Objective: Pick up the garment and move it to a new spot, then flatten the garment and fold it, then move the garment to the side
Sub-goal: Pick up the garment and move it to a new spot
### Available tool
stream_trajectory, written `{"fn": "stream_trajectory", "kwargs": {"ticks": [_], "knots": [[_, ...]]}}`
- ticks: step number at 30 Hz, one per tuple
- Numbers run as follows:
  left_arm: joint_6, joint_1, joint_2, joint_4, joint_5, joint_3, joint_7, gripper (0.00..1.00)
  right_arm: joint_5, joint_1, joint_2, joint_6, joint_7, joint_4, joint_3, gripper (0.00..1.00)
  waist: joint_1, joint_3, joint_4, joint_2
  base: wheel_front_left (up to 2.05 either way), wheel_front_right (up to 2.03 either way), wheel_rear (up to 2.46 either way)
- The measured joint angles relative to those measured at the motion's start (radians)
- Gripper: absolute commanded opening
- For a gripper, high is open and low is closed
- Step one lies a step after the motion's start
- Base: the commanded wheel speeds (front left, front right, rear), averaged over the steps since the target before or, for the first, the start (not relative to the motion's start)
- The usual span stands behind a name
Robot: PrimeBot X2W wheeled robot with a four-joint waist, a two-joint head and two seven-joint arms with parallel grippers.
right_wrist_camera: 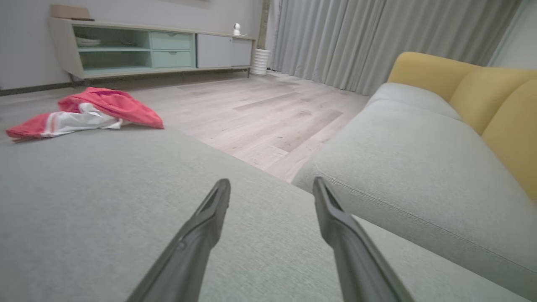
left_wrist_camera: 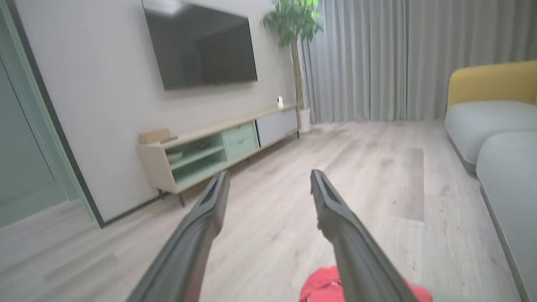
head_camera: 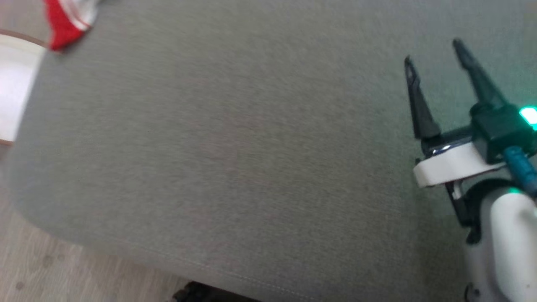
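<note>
On the far left corner of the grey cushion (head_camera: 251,147): red and white garment (head_camera: 67,23), crumpled in a heap at the edge, beside the wood floor (head_camera: 42,268). Lies well apart from the right gripper (head_camera: 432,51), untouched by it. Over the cushion's right side, right gripper with fingers (right_wrist_camera: 195,243) spread wide, gripping nothing, pointing toward the grey sofa (right_wrist_camera: 419,180) with the yellow back. Well above the garment, left gripper (left_wrist_camera: 269,175) spread just as wide, also gripping nothing, red cloth showing under its fingers, aimed across the floor toward the cabinet (left_wrist_camera: 201,151), the dark television (left_wrist_camera: 201,46), the plant (left_wrist_camera: 293,21) and grey curtains (left_wrist_camera: 377,58)
</note>
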Motion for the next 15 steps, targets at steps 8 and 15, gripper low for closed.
{"fn": "stream_trajectory", "kwargs": {"ticks": [8, 15], "knots": [[-0.039, -0.085, -0.103, 0.342, -0.046, -0.038, 0.057, 1.00, 0.000, -0.051, -0.027, 0.000, 0.068, -0.107, 0.020, 1.00, 0.0001, 0.183, -0.078, -0.0001, 0.00, 0.00, 0.00], [-0.087, -0.120, -0.206, 0.551, -0.082, -0.063, 0.056, 1.00, -0.021, -0.049, -0.051, 0.000, 0.102, -0.197, 0.008, 1.00, 0.0000, 0.323, -0.103, -0.0001, 0.00, 0.00, 0.00]]}}
